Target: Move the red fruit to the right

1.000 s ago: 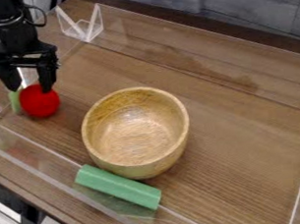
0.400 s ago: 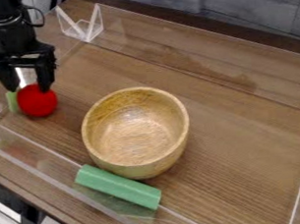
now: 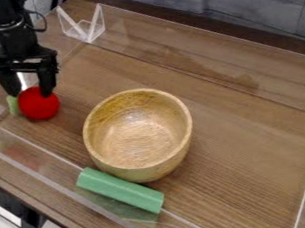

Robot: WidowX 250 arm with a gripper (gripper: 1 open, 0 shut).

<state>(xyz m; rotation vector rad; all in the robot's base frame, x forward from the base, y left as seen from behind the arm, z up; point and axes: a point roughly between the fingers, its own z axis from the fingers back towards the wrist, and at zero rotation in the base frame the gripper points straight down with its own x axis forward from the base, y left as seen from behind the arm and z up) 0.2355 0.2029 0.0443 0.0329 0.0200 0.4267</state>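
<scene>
Pincer (image 3: pixel 26 87) points straight down, jaws spread wide, one finger on each side of the red fruit (image 3: pixel 36 103). Fruit sits on the wooden table (image 3: pixel 235 99) right under the fingertips, low between them, not lifted; whether the fingers touch it can't be told. Fruit is round, no long axis, so approach angle shouldn't matter; leafy top shows at its left side. Only one arm, so no choice of hand. Judgement: closing the jaws is what's next, then carrying rightward. Wooden bowl (image 3: pixel 139 134) lies right of and a bit nearer the camera than the pincer, so it may sit in the path. Green block (image 3: pixel 119 189) is well below and right of the pincer, past the bowl. Counts: one fruit, one bowl, one block, one pincer.
</scene>
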